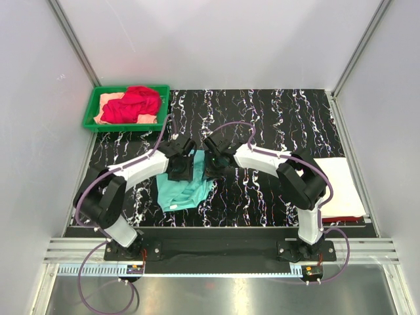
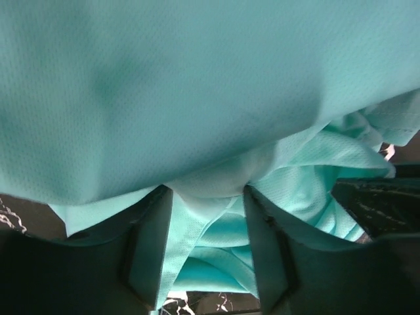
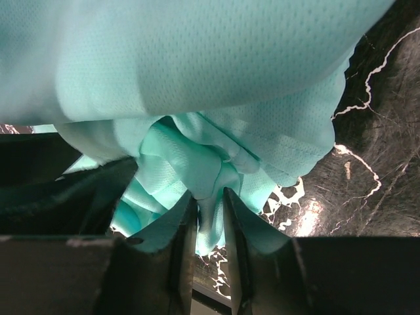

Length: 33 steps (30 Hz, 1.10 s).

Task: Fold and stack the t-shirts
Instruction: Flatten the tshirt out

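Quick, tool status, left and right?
Left tool: open, with loose cloth of the mint-teal t-shirt between its sides.
Right tool: closed, pinching a fold of that t-shirt.

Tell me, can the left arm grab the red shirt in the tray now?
Probably not yet: the left gripper straddles the mint-teal shirt. The path to the red shirt in the green tray looks clear, though.

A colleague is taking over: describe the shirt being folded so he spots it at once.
Start at the black marbled table, near middle. The teal shirt lies crumpled there under the left pincer and right pincer. It is the only teal cloth: the red shirt sits in the green tray, the white cloth lies far right.
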Available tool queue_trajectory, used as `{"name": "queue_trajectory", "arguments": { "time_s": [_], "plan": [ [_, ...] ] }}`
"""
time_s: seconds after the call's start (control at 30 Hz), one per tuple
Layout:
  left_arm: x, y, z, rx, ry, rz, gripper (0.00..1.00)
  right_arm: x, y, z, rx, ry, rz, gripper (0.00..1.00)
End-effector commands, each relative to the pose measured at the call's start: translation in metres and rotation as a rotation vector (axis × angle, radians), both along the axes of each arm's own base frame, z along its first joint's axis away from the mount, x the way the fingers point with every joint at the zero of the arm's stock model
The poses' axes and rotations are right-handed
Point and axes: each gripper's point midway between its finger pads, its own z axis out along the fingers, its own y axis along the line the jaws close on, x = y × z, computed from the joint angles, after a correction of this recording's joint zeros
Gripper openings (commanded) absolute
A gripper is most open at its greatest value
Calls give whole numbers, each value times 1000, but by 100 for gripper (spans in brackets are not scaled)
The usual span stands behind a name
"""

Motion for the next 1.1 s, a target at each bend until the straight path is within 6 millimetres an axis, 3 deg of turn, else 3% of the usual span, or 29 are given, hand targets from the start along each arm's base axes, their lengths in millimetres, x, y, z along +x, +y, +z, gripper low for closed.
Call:
{"name": "queue_trajectory", "arguments": {
  "time_s": [0.0,0.03,0.07,0.17,0.2,0.27,0.3,0.37,0.4,0.43,0.47,0.5,0.53,0.57,0.63,0.67,0.7,0.73,0.8,0.9,1.03,1.07],
  "plan": [
    [24,-9,8,6,-61,-1,45,3,5,5,24,-6,-3,28],
    [23,-7,2,25,-48,1,30,4,5,5,25,-7,-5,27],
    [23,-6,1,28,-46,3,24,3,4,5,23,-5,-5,25],
    [23,-6,11,11,-68,16,13,2,0,6,10,-1,-7,20],
    [23,-6,17,4,-77,19,11,3,-1,9,11,-6,-15,15],
    [19,-4,36,-13,-90,33,0,6,-10,11,1,7,-37,7],
    [21,-6,50,-33,-112,35,0,10,-14,19,7,5,-64,0],
    [16,-3,85,-73,-163,49,0,20,-24,41,33,-15,-104,0],
    [20,-3,120,-131,-238,61,0,24,-27,51,42,-32,-116,0],
    [20,0,137,-154,-274,72,0,27,-29,63,55,-48,-121,0],
    [18,5,153,-174,-299,88,0,33,-33,89,84,-91,-111,0],
    [22,13,174,-202,-347,121,0,34,-35,102,92,-116,-100,0],
    [22,19,212,-258,-434,141,0,34,-36,116,99,-142,-82,0],
    [24,26,232,-286,-483,164,0,29,-37,142,125,-180,-41,0],
    [25,49,289,-354,-635,222,0,18,-38,166,156,-195,20,0],
    [24,57,310,-373,-695,230,0,3,-34,182,201,-195,94,0],
    [20,71,330,-381,-758,257,0,-7,-33,190,226,-188,136,0],
    [14,79,362,-400,-838,265,0,-18,-31,196,243,-175,172,0],
    [1,99,396,-402,-945,308,0,-39,-29,215,278,-175,218,0],
    [-30,117,450,-452,-1109,333,0,-42,-45,255,319,-272,130,0],
    [-63,127,487,-534,-1218,350,0,-2,-67,328,421,-527,-97,0],
    [-67,129,490,-537,-1225,349,0,18,-69,328,411,-539,-139,0]
  ]
}}
